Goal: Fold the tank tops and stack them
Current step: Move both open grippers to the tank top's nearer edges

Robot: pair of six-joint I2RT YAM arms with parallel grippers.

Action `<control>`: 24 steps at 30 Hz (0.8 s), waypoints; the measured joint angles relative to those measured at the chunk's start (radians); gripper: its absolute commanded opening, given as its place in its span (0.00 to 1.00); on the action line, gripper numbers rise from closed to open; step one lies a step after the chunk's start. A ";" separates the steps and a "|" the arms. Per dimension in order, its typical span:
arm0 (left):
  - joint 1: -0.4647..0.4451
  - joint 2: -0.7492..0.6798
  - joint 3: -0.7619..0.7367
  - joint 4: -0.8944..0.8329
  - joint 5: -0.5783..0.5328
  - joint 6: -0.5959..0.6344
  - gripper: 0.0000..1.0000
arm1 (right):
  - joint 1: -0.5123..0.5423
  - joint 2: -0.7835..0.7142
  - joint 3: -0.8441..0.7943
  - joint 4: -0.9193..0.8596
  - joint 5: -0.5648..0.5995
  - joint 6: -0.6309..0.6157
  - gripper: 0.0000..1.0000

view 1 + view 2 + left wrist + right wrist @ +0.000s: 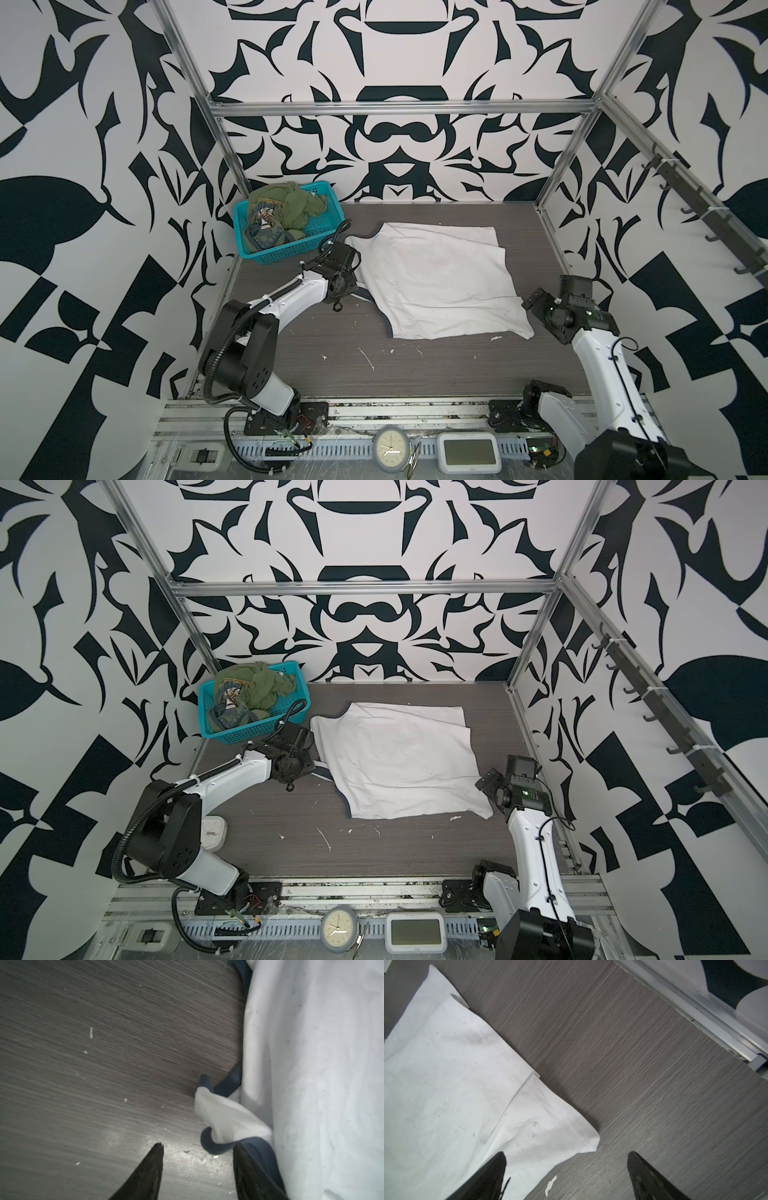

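The white tank top (432,282) (399,758) lies spread and partly folded on the dark wood table, dark navy trim along its left edge. The olive green tank top (286,208) (253,685) sits crumpled in the teal basket. My left gripper (343,291) (198,1147) is at the white top's left edge, open over bare table. One finger (247,1167) lies over the navy trim (218,1147) of a twisted strap. My right gripper (534,301) (568,1154) is open at the top's near right hem corner (583,1138), with one finger (492,1172) above the cloth.
The teal mesh basket (291,251) stands at the back left, close behind my left wrist. A metal frame rail (695,1007) borders the table on the right. A round clock (390,451) and a white display (469,453) sit on the front rail, and a small white clock (214,833) is under my left arm.
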 measured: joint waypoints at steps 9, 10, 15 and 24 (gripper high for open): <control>0.006 0.057 0.037 0.044 0.029 0.013 0.19 | 0.000 0.023 -0.001 0.025 -0.008 -0.003 0.92; 0.006 0.057 0.037 0.045 0.028 0.012 0.14 | 0.000 0.028 -0.002 0.027 -0.008 -0.003 0.92; 0.008 0.057 0.039 0.039 0.015 0.026 0.00 | 0.000 0.045 -0.002 0.039 -0.008 -0.006 0.91; 0.008 -0.124 0.029 -0.110 -0.042 0.030 0.00 | 0.005 0.080 -0.001 0.054 -0.016 -0.019 0.88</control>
